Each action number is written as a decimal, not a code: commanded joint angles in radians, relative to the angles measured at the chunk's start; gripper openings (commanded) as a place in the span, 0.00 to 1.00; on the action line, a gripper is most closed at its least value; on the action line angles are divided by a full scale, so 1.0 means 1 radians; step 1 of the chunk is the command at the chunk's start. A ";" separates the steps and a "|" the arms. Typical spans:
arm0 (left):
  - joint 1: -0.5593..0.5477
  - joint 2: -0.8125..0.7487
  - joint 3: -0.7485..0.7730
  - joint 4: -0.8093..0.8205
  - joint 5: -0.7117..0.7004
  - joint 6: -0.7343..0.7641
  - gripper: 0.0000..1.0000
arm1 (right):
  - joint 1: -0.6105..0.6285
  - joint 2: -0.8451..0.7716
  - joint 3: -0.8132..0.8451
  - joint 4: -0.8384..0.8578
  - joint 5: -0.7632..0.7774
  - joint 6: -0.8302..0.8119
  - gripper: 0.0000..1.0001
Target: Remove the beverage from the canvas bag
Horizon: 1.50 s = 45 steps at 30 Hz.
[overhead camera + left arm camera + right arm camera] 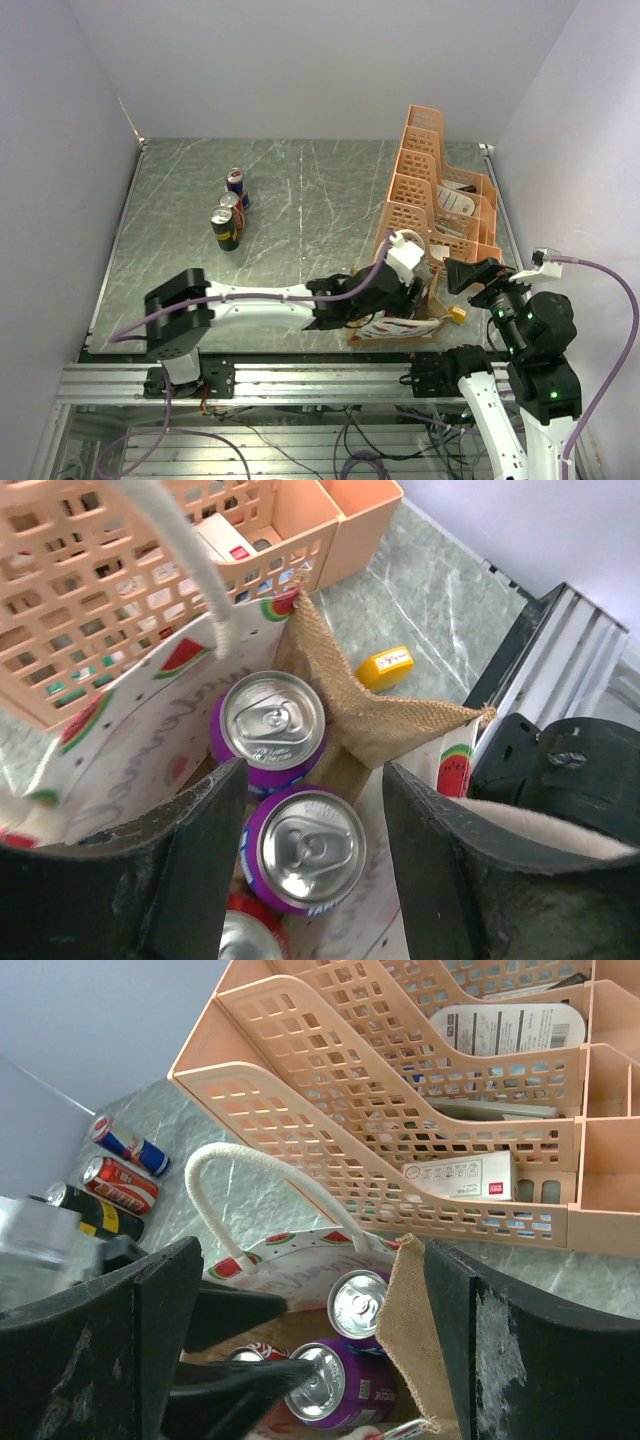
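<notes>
The canvas bag (392, 327) stands at the table's front right, against the orange rack. In the left wrist view its tan burlap side (375, 715) and watermelon-print wall frame two upright purple cans (305, 848) (268, 730) and a red can (245, 935). My left gripper (315, 770) is open inside the bag's mouth, its fingers on either side of the nearer purple can, not touching it. My right gripper (305, 1260) is open above the bag's right edge, holding nothing. The burlap flap (405, 1310) lies by its right finger.
The orange lattice rack (440, 190) with packets stands right behind the bag. Three cans (228, 210) stand at the table's left middle. A small yellow object (385, 667) lies on the table beside the bag. A white loop handle (270, 1175) arches over the bag.
</notes>
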 commanded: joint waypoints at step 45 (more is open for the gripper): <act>-0.033 0.477 0.519 -0.427 -0.261 0.012 1.00 | -0.009 -0.027 0.002 0.012 0.021 0.003 0.92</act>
